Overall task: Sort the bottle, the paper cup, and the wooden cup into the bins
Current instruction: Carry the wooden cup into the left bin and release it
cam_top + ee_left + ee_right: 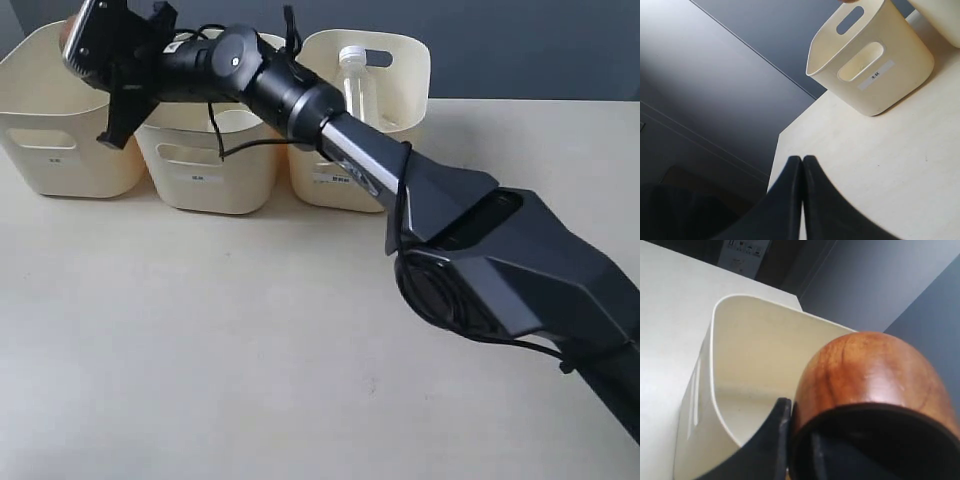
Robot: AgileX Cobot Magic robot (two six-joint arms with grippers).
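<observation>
The wooden cup [870,375], rounded and reddish-brown with a dark inside, is held by my right gripper [799,422]: one finger presses its outer wall, the other is inside the rim. It hangs over the open left bin [715,340]. In the exterior view the right arm reaches across to that left bin [60,150], with a sliver of the wooden cup [66,32] showing by the right gripper [88,42]. The clear bottle [352,80] with a white cap stands in the right bin [405,60]. The paper cup is partly in view inside the middle bin. My left gripper [802,161] is shut on nothing, low over the table.
The middle bin [200,175] stands between the other two, its opening mostly covered by the right arm [350,145]. In the left wrist view a labelled bin [875,75] stands near the table's edge [777,150], with a grey-blue wall beyond.
</observation>
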